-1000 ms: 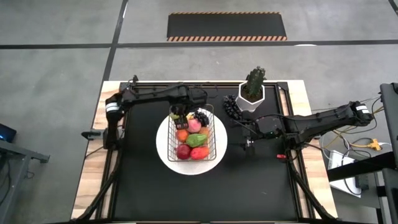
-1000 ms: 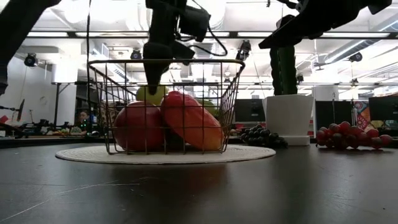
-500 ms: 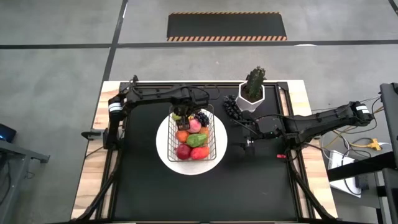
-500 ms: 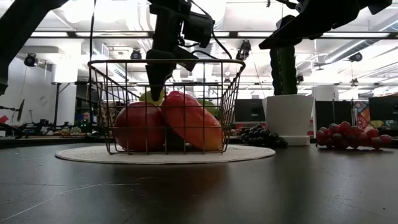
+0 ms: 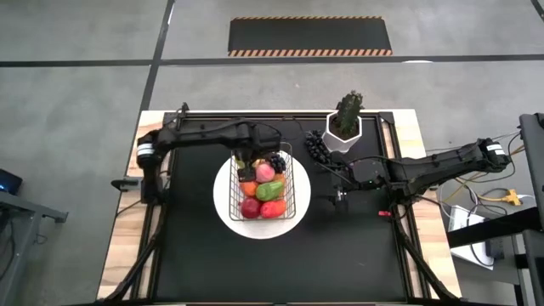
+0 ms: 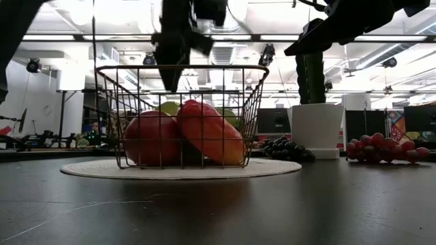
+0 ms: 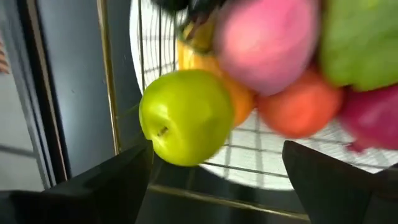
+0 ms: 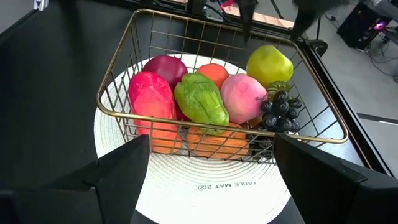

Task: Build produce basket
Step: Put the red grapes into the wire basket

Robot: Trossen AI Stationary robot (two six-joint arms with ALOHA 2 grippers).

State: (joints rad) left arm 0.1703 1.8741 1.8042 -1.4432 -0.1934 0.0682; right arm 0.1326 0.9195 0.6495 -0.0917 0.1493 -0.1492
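The left claw (image 5: 240, 160) is hovering with fingers spread over the far-left corner of the basket (image 5: 291, 189), directly above the green apple (image 8: 269, 65) lying inside. The basket is sitting on a white plate (image 5: 223, 204) mid-desk, holding several visible pieces (one dark grape bunch (image 8: 277, 112) among them). The right claw (image 5: 341, 198) is waiting, open, right of the basket.

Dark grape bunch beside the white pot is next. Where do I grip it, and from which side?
Probably from straight above, closing across the dark grape bunch near its end farthest from the white pot. The bunch lies low, lumpy and longer than wide, and the pot crowds one side of it, so a sideways approach looks blocked there.
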